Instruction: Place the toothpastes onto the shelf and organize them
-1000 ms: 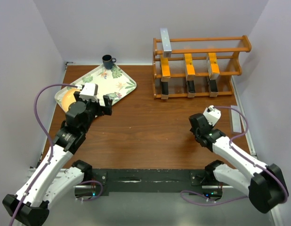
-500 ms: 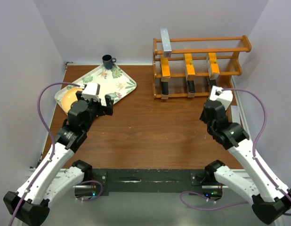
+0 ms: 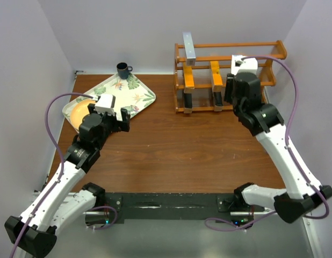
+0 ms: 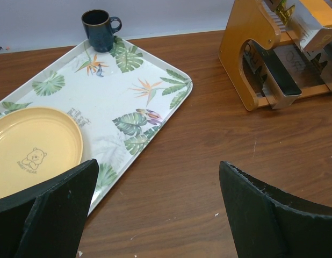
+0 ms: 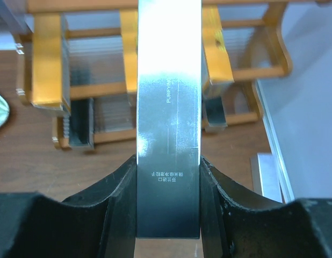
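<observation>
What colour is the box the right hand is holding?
The box is shiny silver-grey; the right wrist view shows it best.

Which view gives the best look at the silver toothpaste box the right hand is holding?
Right wrist: the silver box fills the centre of the picture, clamped in the right hand, with its print visible. In top external the box is hidden under the hand. Left wrist doesn't show it at all.

The shelf [image 3: 262, 56], holding toothpaste boxes [image 3: 189, 78], is standing at one o'clock; the tray [image 3: 131, 91], carrying a plate [image 3: 74, 114], is lying at ten.
</observation>
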`<control>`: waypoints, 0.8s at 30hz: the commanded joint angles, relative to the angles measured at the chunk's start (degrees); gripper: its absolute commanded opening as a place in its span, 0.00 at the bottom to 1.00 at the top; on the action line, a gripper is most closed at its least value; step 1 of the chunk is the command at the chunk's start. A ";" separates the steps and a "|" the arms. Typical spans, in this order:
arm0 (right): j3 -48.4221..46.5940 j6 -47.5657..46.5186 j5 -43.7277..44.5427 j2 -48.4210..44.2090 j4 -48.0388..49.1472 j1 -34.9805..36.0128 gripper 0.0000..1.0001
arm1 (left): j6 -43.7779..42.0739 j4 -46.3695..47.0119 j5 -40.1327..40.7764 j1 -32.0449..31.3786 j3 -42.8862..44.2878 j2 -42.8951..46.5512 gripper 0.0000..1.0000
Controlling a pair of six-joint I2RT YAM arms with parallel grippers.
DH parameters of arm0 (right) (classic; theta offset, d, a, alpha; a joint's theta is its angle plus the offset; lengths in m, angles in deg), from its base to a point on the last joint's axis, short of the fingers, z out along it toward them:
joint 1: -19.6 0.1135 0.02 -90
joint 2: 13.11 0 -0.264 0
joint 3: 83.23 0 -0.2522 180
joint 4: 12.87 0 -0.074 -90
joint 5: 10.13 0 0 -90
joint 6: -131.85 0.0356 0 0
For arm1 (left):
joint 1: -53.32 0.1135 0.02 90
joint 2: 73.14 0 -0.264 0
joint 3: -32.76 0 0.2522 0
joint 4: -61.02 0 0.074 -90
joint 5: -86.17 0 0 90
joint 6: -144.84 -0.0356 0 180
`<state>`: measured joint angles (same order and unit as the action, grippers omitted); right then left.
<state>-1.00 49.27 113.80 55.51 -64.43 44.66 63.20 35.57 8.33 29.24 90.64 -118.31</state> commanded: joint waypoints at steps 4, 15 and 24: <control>-14.14 -5.22 -12.28 9.33 8.18 -5.09 0.14 | -0.10 1.31 -0.30 -0.01 0.00 -1.59 1.00; -33.91 -7.15 -28.56 28.12 5.82 -13.36 0.13 | -0.45 1.40 -0.56 -0.01 0.27 -4.31 1.00; -45.62 -6.46 -34.19 40.00 5.46 -17.76 0.13 | -0.63 1.49 -1.18 0.08 0.44 -6.60 1.00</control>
<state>-40.47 43.33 83.70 93.50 -61.68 28.11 63.18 35.53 8.09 29.24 90.64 -124.41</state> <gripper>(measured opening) 0.438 0.996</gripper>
